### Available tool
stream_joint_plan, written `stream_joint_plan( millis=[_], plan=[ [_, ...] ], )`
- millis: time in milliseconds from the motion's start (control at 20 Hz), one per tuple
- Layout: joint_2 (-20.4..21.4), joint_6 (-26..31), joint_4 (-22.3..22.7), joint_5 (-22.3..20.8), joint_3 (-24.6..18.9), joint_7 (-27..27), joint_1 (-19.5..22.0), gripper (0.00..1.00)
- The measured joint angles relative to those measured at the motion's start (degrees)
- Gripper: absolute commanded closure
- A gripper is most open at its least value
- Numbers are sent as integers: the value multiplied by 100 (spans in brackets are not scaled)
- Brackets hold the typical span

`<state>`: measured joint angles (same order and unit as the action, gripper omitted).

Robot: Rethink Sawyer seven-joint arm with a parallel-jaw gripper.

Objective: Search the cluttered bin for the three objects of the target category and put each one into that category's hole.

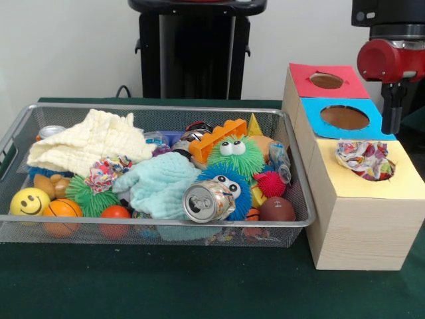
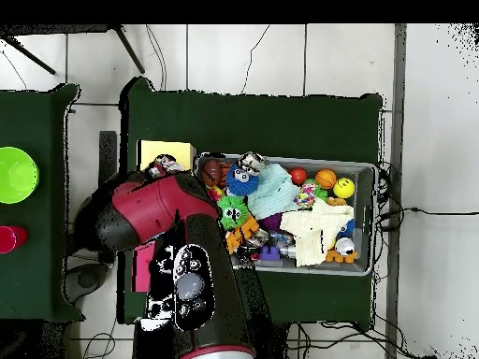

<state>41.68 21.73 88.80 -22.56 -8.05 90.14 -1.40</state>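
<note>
The wire mesh bin (image 1: pixel 159 229) holds mixed toys and cloths; it also shows in the overhead view (image 2: pixel 367 170). One printed ruffled cloth bundle (image 1: pixel 103 174) lies in the bin's left half, between the cream and mint cloths, and shows from above (image 2: pixel 305 198). A second printed bundle (image 1: pixel 363 159) sits in the mouth of the yellow-ringed hole (image 1: pixel 406 178) of the largest wooden box, also seen from above (image 2: pixel 164 168). No third bundle shows. My gripper (image 1: pixel 391 125) hangs just behind and above that hole, apart from the bundle. The arm hides it from above.
The blue-ringed hole (image 1: pixel 344 117) and the red-ringed hole (image 1: pixel 326 80) lie behind the yellow one. The bin holds a cream cloth (image 1: pixel 89 141), a mint cloth (image 1: pixel 159 186), a crushed can (image 1: pixel 204 201), balls and fuzzy toys. A green bowl (image 2: pixel 14 174) stands on a side table.
</note>
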Motion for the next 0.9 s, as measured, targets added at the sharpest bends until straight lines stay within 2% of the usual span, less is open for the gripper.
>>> stream_joint_plan(
  millis=[350, 900],
  plan=[
    [-192, 164, -100, -15, -1, 0, 0, 100],
    [-278, 334, -129, -32, -1, 0, -1, 100]
  ],
)
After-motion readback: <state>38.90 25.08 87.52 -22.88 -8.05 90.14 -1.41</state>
